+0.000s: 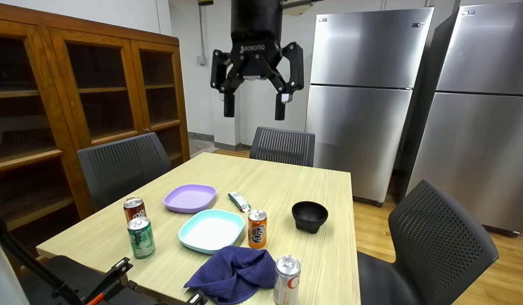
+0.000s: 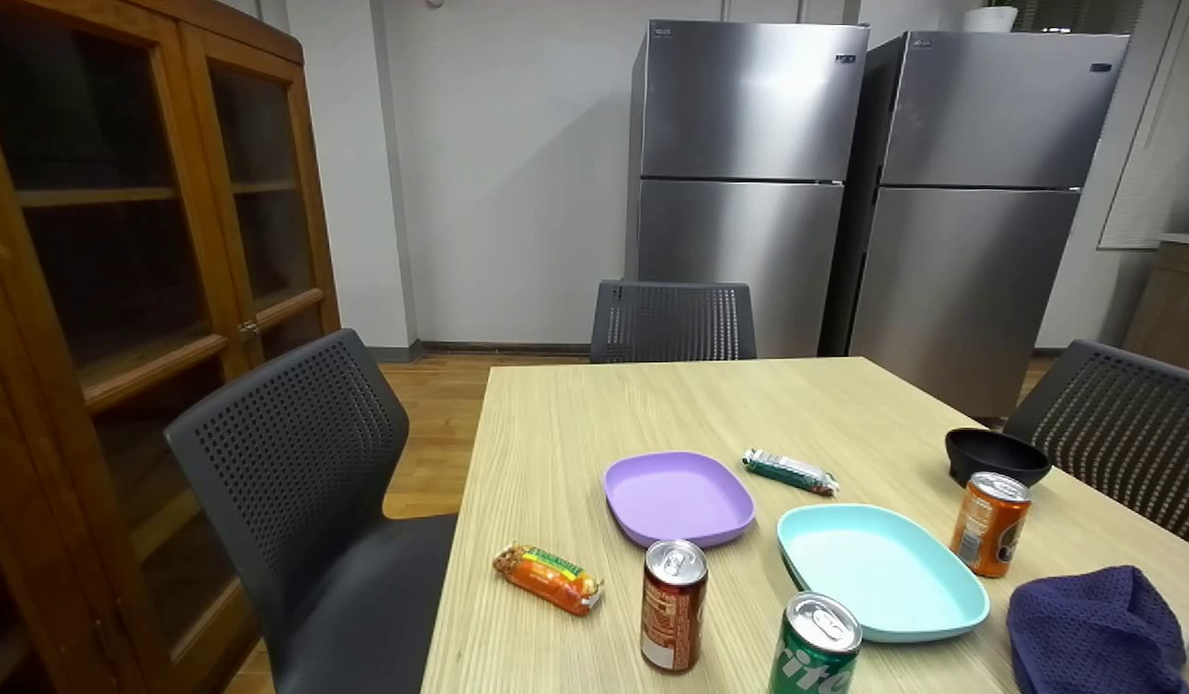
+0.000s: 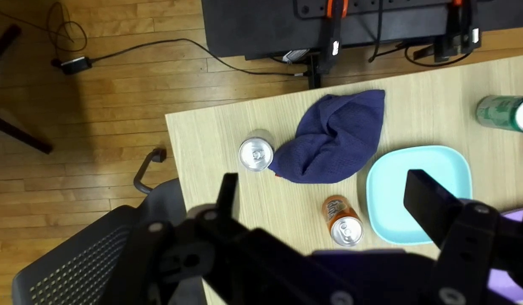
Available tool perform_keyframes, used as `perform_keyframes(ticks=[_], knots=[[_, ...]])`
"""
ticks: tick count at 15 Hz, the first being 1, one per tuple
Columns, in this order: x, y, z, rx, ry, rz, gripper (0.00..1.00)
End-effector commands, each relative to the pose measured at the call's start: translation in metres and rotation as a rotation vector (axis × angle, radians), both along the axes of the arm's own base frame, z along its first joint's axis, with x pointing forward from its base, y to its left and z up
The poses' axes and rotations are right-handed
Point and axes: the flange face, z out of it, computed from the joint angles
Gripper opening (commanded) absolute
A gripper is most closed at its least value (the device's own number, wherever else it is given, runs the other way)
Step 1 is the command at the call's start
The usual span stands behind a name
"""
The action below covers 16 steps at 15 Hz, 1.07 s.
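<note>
Fanta can (image 1: 257, 231) stands upright on the desk (image 1: 282, 186), just beside the turquoise plate (image 1: 212, 231). High above the desk hangs the end effector (image 1: 254, 111), its jaws spread wide apart, and in the wrist view the can shows between them. Near the can lies a crumpled navy cloth (image 1: 236, 273), with a silver can (image 1: 287, 281) by its edge. A green-and-white wrapped bar (image 1: 239, 201) and a lilac plate (image 1: 189, 198) lie near the turquoise plate, and a black footed bowl (image 1: 310, 221) stands near the desk's edge. A Sprite can (image 2: 814, 644) and a dark red soda can (image 2: 673, 605) stand upright close together, and an orange-wrapped snack (image 2: 548, 578) lies near the latter. Dark gray chairs (image 1: 282, 146) stand around the desk; two steel refrigerators (image 1: 363, 140) and a glass-doored wooden cabinet (image 1: 102, 93) stand behind
</note>
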Motion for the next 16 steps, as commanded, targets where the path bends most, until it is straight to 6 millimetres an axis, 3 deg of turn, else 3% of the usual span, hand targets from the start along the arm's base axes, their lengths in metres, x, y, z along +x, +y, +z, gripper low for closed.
perform_keyframes(ticks=[1,4,9,16], knots=[[0.012,-0.017,-0.029,-0.056,-0.040,0.036,1.00],[0.023,-0.029,-0.072,-0.052,-0.035,0.024,1.00],[0.037,-0.043,-0.126,-0.077,-0.004,0.035,1.00],[0.048,-0.056,-0.185,-0.127,0.028,0.042,1.00]])
